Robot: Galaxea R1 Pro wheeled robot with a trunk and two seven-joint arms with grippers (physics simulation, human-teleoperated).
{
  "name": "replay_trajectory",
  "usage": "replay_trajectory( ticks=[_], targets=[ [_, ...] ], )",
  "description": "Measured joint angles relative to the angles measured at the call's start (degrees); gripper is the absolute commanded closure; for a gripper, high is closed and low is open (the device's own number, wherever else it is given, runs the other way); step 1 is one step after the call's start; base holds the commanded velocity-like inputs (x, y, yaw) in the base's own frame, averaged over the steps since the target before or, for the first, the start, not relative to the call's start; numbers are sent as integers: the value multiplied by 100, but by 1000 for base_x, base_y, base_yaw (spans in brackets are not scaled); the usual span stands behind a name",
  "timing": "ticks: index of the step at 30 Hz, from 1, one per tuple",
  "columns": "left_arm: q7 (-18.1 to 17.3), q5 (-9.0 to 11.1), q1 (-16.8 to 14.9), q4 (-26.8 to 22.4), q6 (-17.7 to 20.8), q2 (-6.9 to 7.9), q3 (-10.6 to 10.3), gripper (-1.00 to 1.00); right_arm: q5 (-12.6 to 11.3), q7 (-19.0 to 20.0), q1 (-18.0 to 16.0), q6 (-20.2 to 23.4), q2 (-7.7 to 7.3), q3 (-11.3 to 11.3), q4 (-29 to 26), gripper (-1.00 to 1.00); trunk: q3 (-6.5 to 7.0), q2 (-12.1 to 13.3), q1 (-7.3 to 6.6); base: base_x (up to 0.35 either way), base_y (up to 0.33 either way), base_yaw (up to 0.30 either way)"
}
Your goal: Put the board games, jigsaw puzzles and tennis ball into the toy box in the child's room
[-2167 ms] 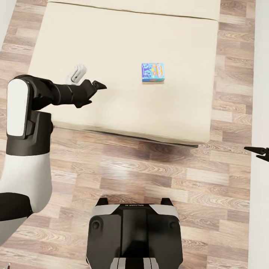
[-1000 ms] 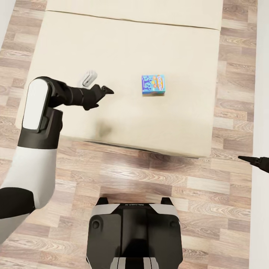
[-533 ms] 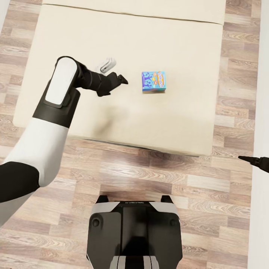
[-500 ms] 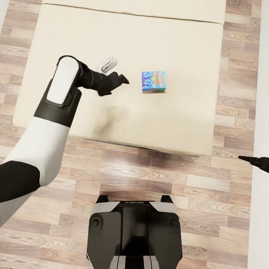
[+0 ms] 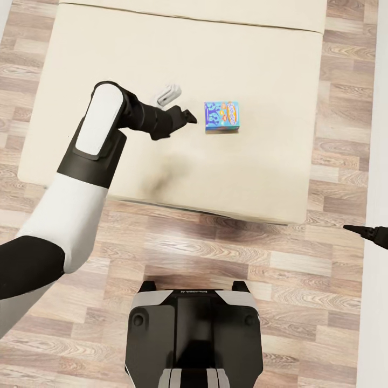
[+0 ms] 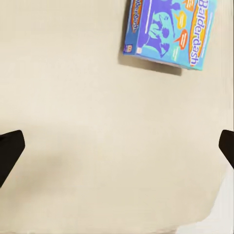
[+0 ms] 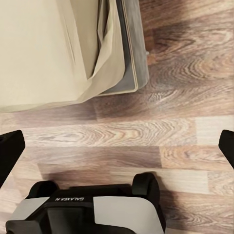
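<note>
One blue Balderdash box (image 5: 221, 117) lies on the bed (image 5: 258, 64), left tool (image 5: 189, 117) beside it.

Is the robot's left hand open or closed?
Open. In the wrist view the left gripper's fingers sit far apart, with bare bed between them.

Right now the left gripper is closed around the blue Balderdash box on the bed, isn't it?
Not quite. The left gripper is open and holds nothing; it sits beside the blue Balderdash box, a small gap apart. The box does lie on the bed. The head view shows the gap, and the left wrist view shows the fingers spread wide.
</note>
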Motion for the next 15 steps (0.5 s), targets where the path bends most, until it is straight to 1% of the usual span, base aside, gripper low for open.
replay_trajectory(
  ticks=[1,2,4,7,8,10,11,12,13,15],
  targets=[
    [23,43,44,-99,58,1,-27,-100,0,1,0,0,1,0,-1,-100,0,0,0,0,0,0],
    [24,41,46,-102,62,2,-28,-100,0,1,0,0,1,0,0,-100,0,0,0,0,0,0],
    [53,119,120,-299,209,10,-96,-100,-1,3,0,0,4,0,-1,-100,-1,0,0,0,0,0],
    [80,248,213,-524,341,14,-133,-100,-2,4,1,-1,11,2,-3,-100,-1,0,0,0,0,0],
    [81,246,214,-526,343,14,-133,-100,-2,4,1,-1,11,2,-3,-100,-1,0,0,0,0,0],
    [120,386,259,-615,357,2,-123,-100,-3,5,1,0,15,3,-13,-100,-1,0,0,0,0,0],
    [155,492,277,-642,344,-6,-109,-100,-3,5,2,0,18,4,-30,-100,-1,0,0,0,0,0],
    [157,494,277,-643,345,-6,-109,-100,-2,5,2,-1,18,4,-30,-100,-1,0,0,0,0,0],
    [201,631,290,-661,317,-14,-93,-100,-3,5,9,0,24,5,-52,-100,-2,0,0,0,0,0],
    [302,1004,310,-687,239,-20,-60,-100,-3,5,46,3,36,5,-112,-100,-2,0,0,0,0,0]
  ],
)
